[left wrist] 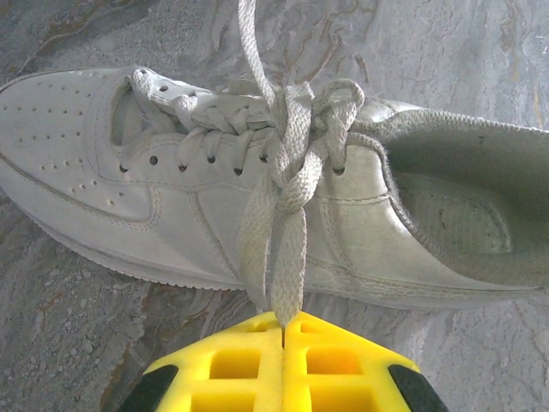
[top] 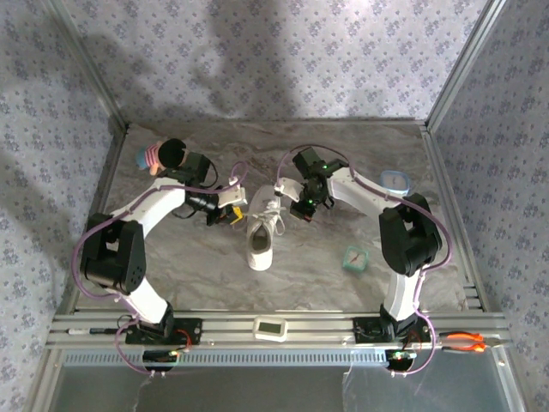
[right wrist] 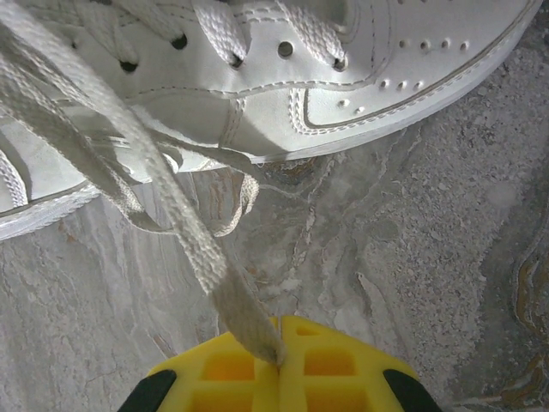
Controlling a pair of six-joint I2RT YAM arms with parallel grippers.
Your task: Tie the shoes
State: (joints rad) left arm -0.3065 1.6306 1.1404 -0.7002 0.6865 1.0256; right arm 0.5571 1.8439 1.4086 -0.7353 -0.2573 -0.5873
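Observation:
The white sneaker [top: 259, 239] lies on the marble table, toe toward the back. My left gripper [top: 233, 209] sits close to its left side and my right gripper [top: 288, 201] close to its right. In the left wrist view the shoe [left wrist: 154, 172] lies sideways, its laces crossed in a loose knot over the tongue. A doubled lace [left wrist: 289, 257] runs down into my left gripper [left wrist: 283, 324], which is shut on it. From the shoe [right wrist: 283, 94], another lace [right wrist: 163, 197] stretches taut to my right gripper [right wrist: 279, 356], which pinches its end.
A small doll [top: 163, 156] with black hair lies at the back left. A teal clock [top: 354, 258] sits right of the shoe, and a blue-rimmed container [top: 395, 181] is by the right arm. Orange pliers [top: 467, 342] and a white device [top: 270, 328] rest on the front rail.

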